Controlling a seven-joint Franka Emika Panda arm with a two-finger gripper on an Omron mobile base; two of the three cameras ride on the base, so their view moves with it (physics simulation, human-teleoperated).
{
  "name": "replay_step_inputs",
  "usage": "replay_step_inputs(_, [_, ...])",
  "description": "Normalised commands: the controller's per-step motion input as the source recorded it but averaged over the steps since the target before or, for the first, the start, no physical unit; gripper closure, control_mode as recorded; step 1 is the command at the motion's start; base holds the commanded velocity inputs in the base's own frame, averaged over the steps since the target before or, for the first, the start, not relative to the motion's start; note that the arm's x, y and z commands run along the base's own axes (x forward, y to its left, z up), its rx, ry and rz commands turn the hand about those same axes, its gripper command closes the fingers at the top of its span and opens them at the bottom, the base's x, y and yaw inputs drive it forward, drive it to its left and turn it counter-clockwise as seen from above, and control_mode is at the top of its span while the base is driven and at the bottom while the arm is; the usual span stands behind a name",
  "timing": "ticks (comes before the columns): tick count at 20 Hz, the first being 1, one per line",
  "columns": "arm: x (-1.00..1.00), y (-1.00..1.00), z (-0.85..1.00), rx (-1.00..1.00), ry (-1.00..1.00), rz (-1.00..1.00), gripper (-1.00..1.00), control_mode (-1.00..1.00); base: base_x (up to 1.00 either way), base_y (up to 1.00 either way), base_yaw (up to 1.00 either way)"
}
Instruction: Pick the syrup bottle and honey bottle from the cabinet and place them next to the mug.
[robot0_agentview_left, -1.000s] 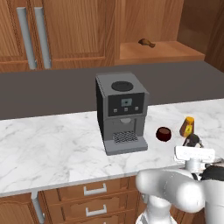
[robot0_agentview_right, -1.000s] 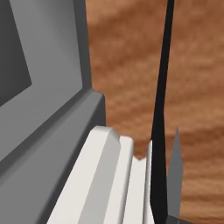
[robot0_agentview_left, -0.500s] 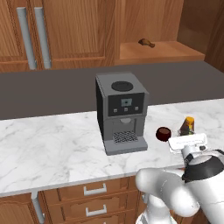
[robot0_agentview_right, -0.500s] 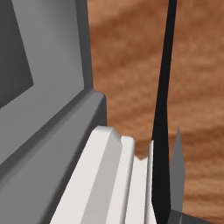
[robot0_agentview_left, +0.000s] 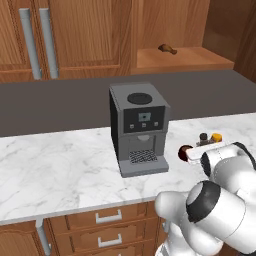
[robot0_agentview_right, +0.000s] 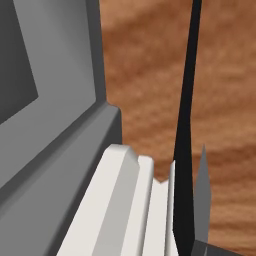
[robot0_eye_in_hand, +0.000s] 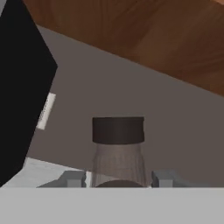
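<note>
Hand view puts the syrup bottle (robot0_eye_in_hand: 118, 151) right between my two fingertips (robot0_eye_in_hand: 72, 178), its black cap upright above them against the grey wall: my pincer (robot0_eye_in_hand: 118, 180) is closed narrow around the bottle's neck. Left base view gives the wider scene. There my arm hides most of the bottle, and I see just its dark cap (robot0_agentview_left: 203, 136) poking up beside the yellow top of the honey bottle (robot0_agentview_left: 216, 137), both at my white wrist. The mug (robot0_agentview_left: 185, 152) stands on the marble counter (robot0_agentview_left: 60, 170) just left of them, between my hand and the grey coffee machine (robot0_agentview_left: 139, 127). The open cabinet (robot0_agentview_left: 182, 55) is up at the back right, with a small brown thing (robot0_agentview_left: 167, 48) lying on its floor. Right base view shows me blurred wood and grey edges, too close to tell what they are.
</note>
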Motion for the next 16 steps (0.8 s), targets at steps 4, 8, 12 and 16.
replay_step_inputs(4, [0.01, -0.04, 0.00, 0.11, 0.17, 0.00, 1.00, -1.00, 0.00, 0.00, 0.00])
replay_step_inputs(8, [0.19, -0.21, 0.00, 0.09, 0.08, 0.01, 1.00, -1.00, 0.00, 0.00, 0.00])
replay_step_inputs(12, [0.04, -0.37, -0.06, 0.11, 0.00, 0.00, 1.00, -1.00, 0.00, 0.00, 0.00])
replay_step_inputs(16, [-0.03, -0.41, -0.06, 0.06, 0.00, 0.00, 1.00, -1.00, 0.00, 0.00, 0.00])
